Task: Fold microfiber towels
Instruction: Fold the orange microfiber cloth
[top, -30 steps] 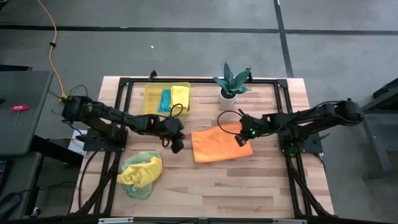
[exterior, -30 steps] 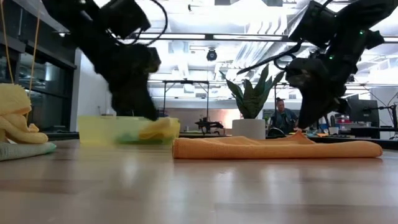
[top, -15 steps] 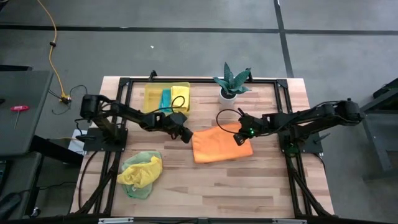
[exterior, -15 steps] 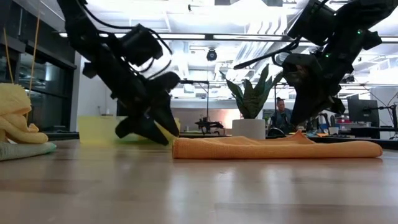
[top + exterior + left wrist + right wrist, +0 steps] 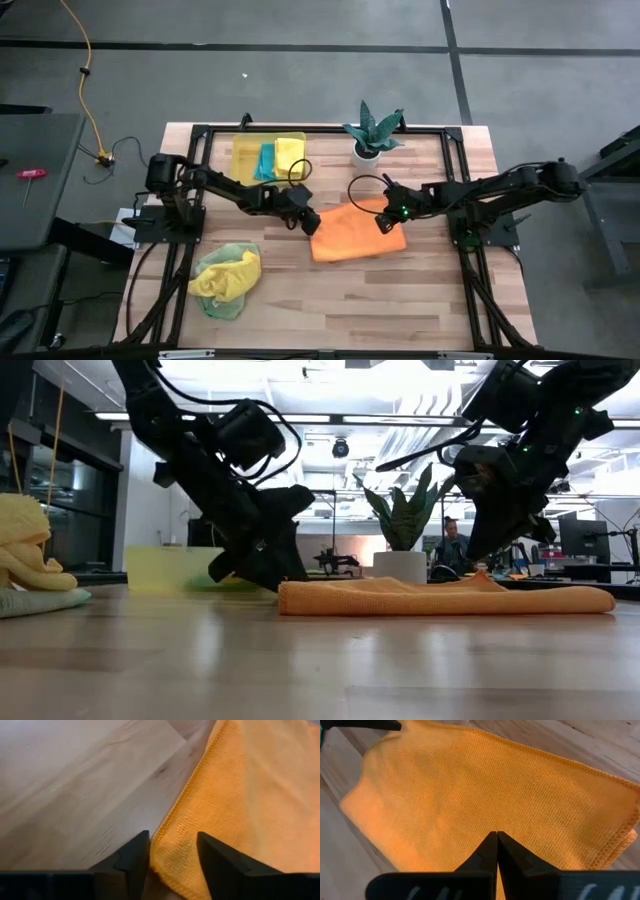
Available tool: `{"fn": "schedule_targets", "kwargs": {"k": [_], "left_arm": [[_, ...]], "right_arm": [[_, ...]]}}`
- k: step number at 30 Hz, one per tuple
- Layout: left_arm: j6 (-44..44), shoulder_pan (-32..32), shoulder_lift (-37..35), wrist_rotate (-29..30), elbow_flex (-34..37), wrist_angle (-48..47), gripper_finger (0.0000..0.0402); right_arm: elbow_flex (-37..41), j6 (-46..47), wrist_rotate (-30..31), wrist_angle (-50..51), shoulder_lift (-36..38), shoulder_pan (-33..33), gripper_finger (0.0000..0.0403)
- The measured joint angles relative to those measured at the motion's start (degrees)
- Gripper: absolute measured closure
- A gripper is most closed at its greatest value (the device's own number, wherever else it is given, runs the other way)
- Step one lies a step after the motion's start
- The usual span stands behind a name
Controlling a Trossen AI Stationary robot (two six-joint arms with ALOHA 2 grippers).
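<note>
No legible text, label or number anywhere (towels and table included)

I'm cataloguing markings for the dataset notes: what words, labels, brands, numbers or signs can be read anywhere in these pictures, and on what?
None can be read in any view.
The orange towel, the yellow bin and the white plant pot show no print.
Screens in the room behind the table: too small to read.
</note>
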State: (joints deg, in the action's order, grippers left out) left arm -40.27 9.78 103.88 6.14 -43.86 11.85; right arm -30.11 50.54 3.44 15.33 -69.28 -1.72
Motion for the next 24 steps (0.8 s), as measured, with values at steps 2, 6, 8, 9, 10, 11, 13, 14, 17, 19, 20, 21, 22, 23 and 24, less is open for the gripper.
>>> {"fn": "schedule_targets", "kwargs": {"k": [2,6,8,9,10,11,13,14,17,19,20,21,22,23,24], "left_arm": [[0.9,0.0,-0.8,0.5,0.0,-1.6,0.0281],[4.1,0.0,-2.9,2.1,0.2,-4.6,0.0370],[4.9,0.2,-3.7,2.5,0.2,-5.6,0.0391],[4.9,0.3,-3.7,2.5,0.2,-5.6,0.0391],[4.9,0.3,-3.7,2.5,0.2,-5.7,0.0390],[4.9,0.3,-3.7,2.5,0.2,-5.9,0.0392],[4.9,0.3,-3.7,2.0,0.2,-5.6,0.0398],[4.7,0.3,-3.7,1.4,0.2,-5.2,0.0399],[4.7,-0.1,-4.5,-0.7,-0.7,-5.1,0.0400],[5.4,-1.0,-4.9,-0.9,-2.4,-4.3,0.0400],[6.3,-1.7,-4.9,-1.0,-3.2,-4.2,0.0400],[7.0,-2.4,-4.9,-1.3,-3.9,-4.5,0.0400],[7.8,-3.1,-4.9,-1.9,-4.9,-4.9,0.0400],[8.3,-3.8,-4.8,-2.7,-6.0,-4.8,0.0401],[8.9,-4.5,-4.7,-3.3,-7.1,-4.3,0.0401]], "right_arm": [[0.0,0.0,0.0,0.0,0.0,0.0,0.0403],[0.0,-0.1,0.0,0.0,0.0,0.0,0.0403],[0.0,-0.1,0.0,0.0,0.0,0.0,0.0403],[0.0,-0.1,0.0,0.0,0.0,0.0,0.0403],[0.0,-0.2,0.0,0.0,0.0,0.0,0.0403],[0.0,-0.2,0.0,0.0,0.0,0.0,0.0403],[0.0,-0.2,0.0,0.0,0.0,0.0,0.0403],[0.0,-0.2,0.0,0.0,0.0,0.0,0.0403],[0.0,-0.1,0.0,0.0,0.0,0.0,0.0403],[0.0,0.0,0.0,0.1,0.0,0.0,0.0403],[0.0,0.0,0.0,0.1,0.0,0.0,0.0403],[0.0,0.0,0.4,0.1,0.0,0.0,0.0403],[0.0,0.0,1.0,0.0,0.0,0.0,0.0403],[0.0,0.0,1.3,0.0,0.0,0.0,0.0403],[0.0,0.0,1.8,0.0,0.1,0.0,0.0403]]}}
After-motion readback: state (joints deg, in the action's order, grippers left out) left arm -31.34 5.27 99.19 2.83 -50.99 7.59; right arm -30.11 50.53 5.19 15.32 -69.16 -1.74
